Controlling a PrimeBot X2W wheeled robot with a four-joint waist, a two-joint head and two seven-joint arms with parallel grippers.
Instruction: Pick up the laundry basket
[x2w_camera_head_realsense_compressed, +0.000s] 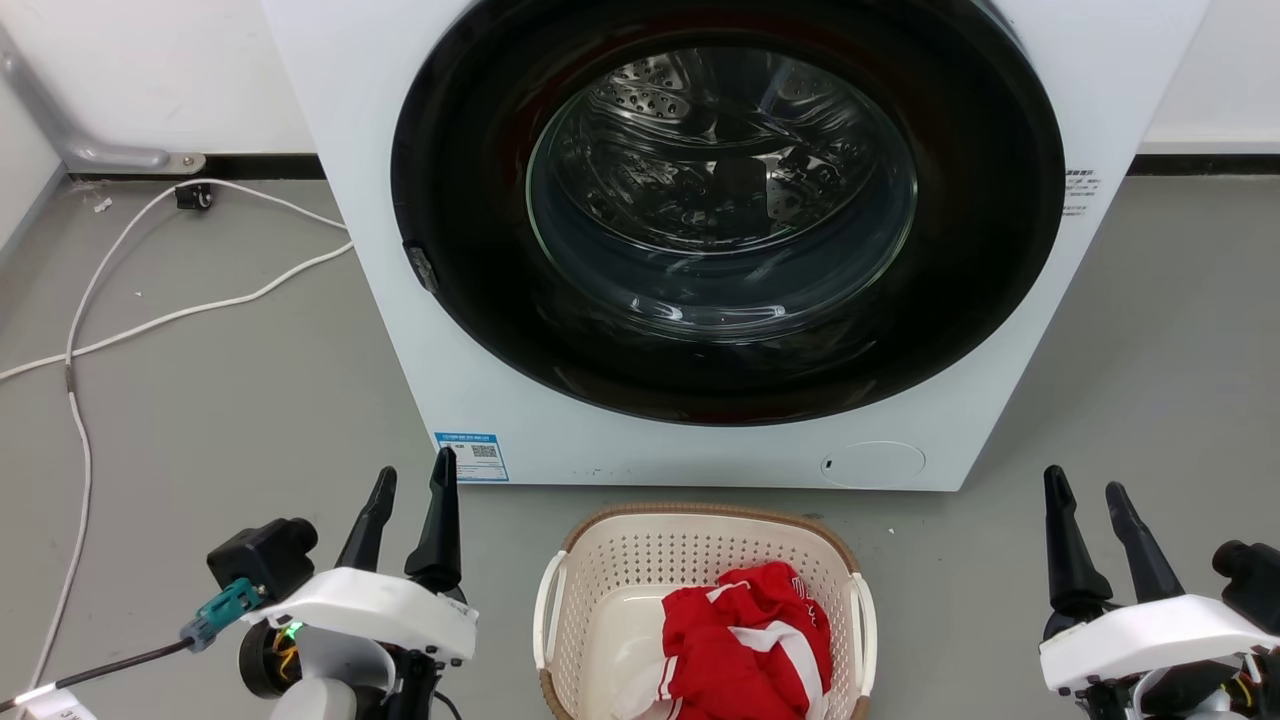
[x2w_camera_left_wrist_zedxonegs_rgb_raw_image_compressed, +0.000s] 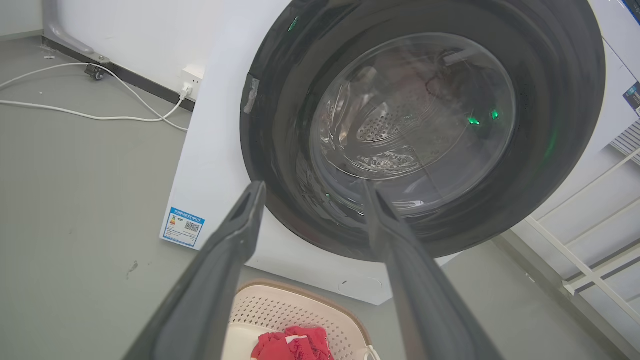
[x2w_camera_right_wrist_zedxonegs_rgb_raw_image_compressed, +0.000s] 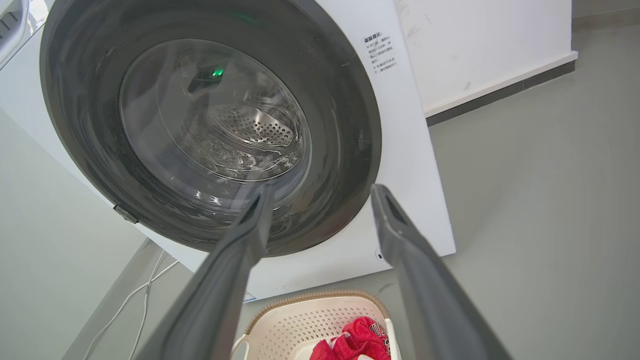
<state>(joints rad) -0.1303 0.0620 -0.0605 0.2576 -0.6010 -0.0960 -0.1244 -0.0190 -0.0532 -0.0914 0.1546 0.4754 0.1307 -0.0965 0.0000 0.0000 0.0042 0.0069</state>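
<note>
No part of the pick-up is judged to be done: the laundry basket (x2w_camera_head_realsense_compressed: 650, 560) is seen standing upright on the grey floor (x2w_camera_head_realsense_compressed: 250, 420), just in front of the washer (x2w_camera_head_realsense_compressed: 400, 380) and low in the middle of the head view, and it is touched by neither gripper. Furthest left, a white cable (x2w_camera_head_realsense_compressed: 150, 320) is seen trailing over the floor, well apart from the basket. Next, the left gripper (x2w_camera_head_realsense_compressed: 416, 463) is found to the left of the basket and clear of it. Its two dark fingers are parted by a moderate gap, with nothing held between them and nothing touched. In the left wrist view that gap is shown bare, with the washer door beyond it. In the middle, the basket's white left handle (x2w_camera_head_realsense_compressed: 545, 610) and white right handle (x2w_camera_head_realsense_compressed: 866, 620) are both seen free, and a red garment with white stripes (x2w_camera_head_realsense_compressed: 745, 640) is seen lying inside, toward the right wall. On the right, the right gripper (x2w_camera_head_realsense_compressed: 1083, 480) is found well apart from the basket, its fingers likewise parted and empty, as is confirmed by the right wrist view. The whole task is therefore judged to be left: the grippers are to be brought in to the handles and closed on them, and the basket is to be raised.
</note>
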